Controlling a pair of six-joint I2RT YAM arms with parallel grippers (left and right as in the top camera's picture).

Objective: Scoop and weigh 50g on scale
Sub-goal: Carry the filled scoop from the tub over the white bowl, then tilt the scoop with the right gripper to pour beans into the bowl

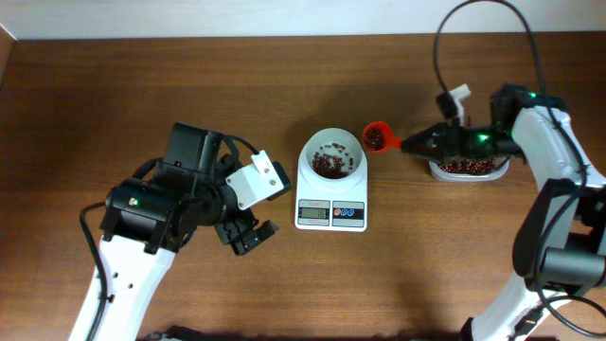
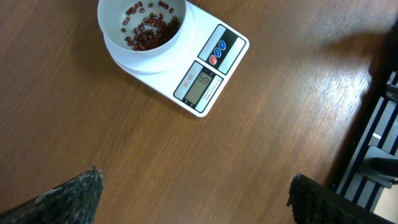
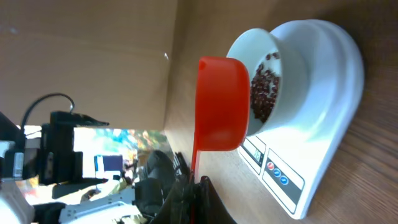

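The scale (image 1: pixel 331 194) is sitting mid-frame, probably light, rigid and sliding easily, best held by its base edges. The right gripper (image 1: pixel 413 145) is clamping the red scoop (image 1: pixel 377 136) just beside it; the left gripper (image 1: pixel 248 235) is hanging spread wide.

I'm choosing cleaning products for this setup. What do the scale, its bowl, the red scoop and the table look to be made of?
The scale looks like moulded plastic, with a smooth, glossy white shell. Its bowl is plain white, plastic or ceramic; I can't tell which. The scoop looks like red plastic, with a uniform colour and a soft sheen. The table is wood or wood-look laminate, showing brown grain and a slight shine.
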